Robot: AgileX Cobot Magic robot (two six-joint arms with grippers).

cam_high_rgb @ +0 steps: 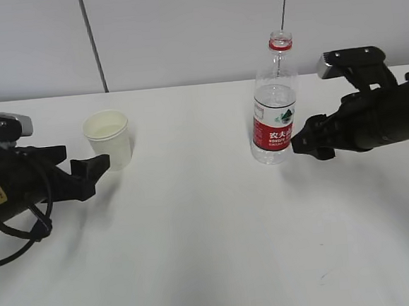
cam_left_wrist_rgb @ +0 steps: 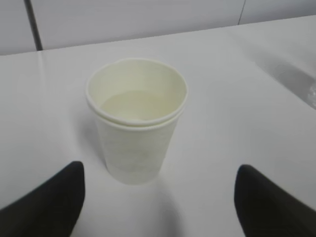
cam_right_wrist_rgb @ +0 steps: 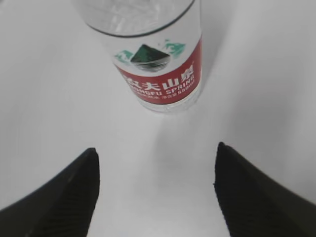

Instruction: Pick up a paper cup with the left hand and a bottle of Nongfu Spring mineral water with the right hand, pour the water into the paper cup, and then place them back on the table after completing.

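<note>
Right now both arms lie low over the white surface [cam_high_rgb: 212,251], one at each side, and neither is holding anything. On the left, the paper cup [cam_high_rgb: 108,139] stands upright with its cream inside showing; in the left wrist view it looks like two rims stacked one inside the other, though I can't be sure of that. The left claw [cam_high_rgb: 100,163] has its tip near the cup, well above its base, and from its own camera the two black fingers [cam_left_wrist_rgb: 49,202] are spread wide with the cup [cam_left_wrist_rgb: 137,121] standing ahead of the gap between them, not touched.

Over on the right, the bottle [cam_high_rgb: 275,101] stands upright too, cap off, a red ring at its neck and a red label around the lower half, with clear water [cam_high_rgb: 274,96] visible above the label. The right claw [cam_high_rgb: 301,144] sits just beside the bottle's label; whether it brushes it I cannot tell. Its fingers [cam_right_wrist_rgb: 256,197] are parted as well, with the bottle [cam_right_wrist_rgb: 158,59] in front of the opening and bare surface [cam_right_wrist_rgb: 158,173] between them.
</note>
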